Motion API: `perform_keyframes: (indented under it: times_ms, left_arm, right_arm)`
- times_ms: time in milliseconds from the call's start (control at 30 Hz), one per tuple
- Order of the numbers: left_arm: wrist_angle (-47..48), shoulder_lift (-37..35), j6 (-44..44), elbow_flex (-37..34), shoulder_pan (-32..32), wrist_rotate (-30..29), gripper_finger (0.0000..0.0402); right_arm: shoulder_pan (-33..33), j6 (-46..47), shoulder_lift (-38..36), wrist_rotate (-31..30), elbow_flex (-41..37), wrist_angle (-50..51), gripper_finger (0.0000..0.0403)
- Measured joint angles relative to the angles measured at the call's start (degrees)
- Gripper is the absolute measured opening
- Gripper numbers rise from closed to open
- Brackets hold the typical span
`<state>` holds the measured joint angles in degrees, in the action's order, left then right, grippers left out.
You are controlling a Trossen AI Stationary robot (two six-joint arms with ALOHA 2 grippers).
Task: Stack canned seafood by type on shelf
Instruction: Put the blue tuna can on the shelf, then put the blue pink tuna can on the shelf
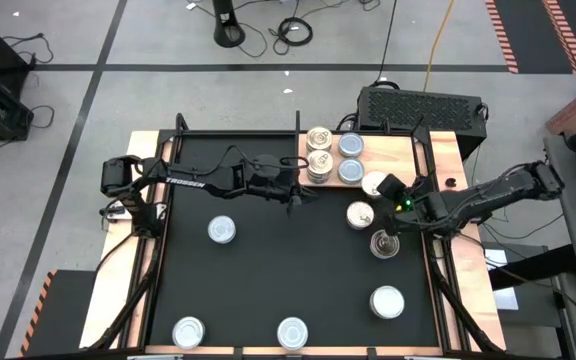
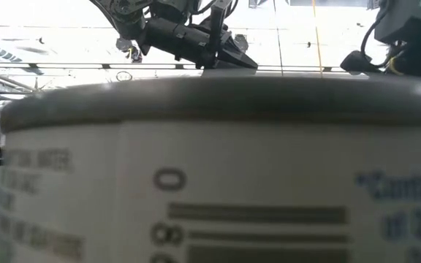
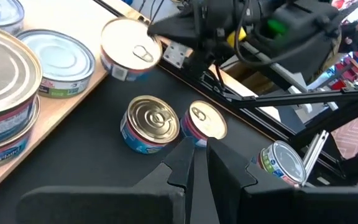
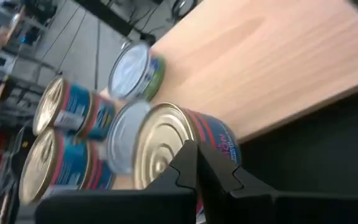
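Observation:
The shelf (image 1: 408, 165), a light wooden board, lies at the table's far right. On it stand two gold-topped stacks (image 1: 319, 160) and two pale-blue-topped cans (image 1: 351, 170). A further can (image 1: 373, 182) sits at the shelf's near edge. My right gripper (image 1: 389, 190) is shut, with its tips just right of that can (image 4: 166, 149). My left gripper (image 1: 293, 203) hangs shut and empty over the mat, left of the shelf. Loose cans lie on the black mat, two of them (image 1: 360, 215) (image 1: 383, 243) close below my right gripper. My right gripper's shut fingertips (image 4: 188, 158) slant down from the table's right toward the side of the can at the shelf's near edge (image 4: 185, 134). I cannot tell whether they touch it. The can stands upright on the shelf.
Other cans lie on the mat at left (image 1: 222, 231), near left (image 1: 188, 332), near middle (image 1: 292, 332) and near right (image 1: 387, 301). A black ventilated box (image 1: 418, 108) stands behind the shelf. One can (image 2: 210, 183) fills the low view.

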<state>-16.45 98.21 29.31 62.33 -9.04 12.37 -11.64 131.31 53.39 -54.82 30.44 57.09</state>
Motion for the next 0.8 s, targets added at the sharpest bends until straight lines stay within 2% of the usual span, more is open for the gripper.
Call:
perform_keyframes:
  times_ms: [167, 433, 633, 800]
  left_arm:
    - [0.8, 0.0, 0.2, 0.0, 0.0, 0.9, 0.0044]
    - [1.2, 0.0, 0.2, 0.0, 0.0, 1.0, 0.0044]
    - [2.0, 0.0, 0.1, 0.0, 0.0, 1.0, 0.0044]
    - [2.3, 0.0, -1.1, 0.0, 0.0, 1.1, 0.0044]
  right_arm:
    - [4.6, -1.0, 0.0, -2.8, 0.0, 0.0, 0.0001]
    - [12.8, -5.8, 3.1, -2.4, 0.0, -2.1, 0.0001]
    - [13.4, -16.1, 4.1, -1.5, 0.5, -10.3, 0.0001]
    - [11.0, -32.2, 4.0, 2.7, 7.8, -9.1, 0.0001]
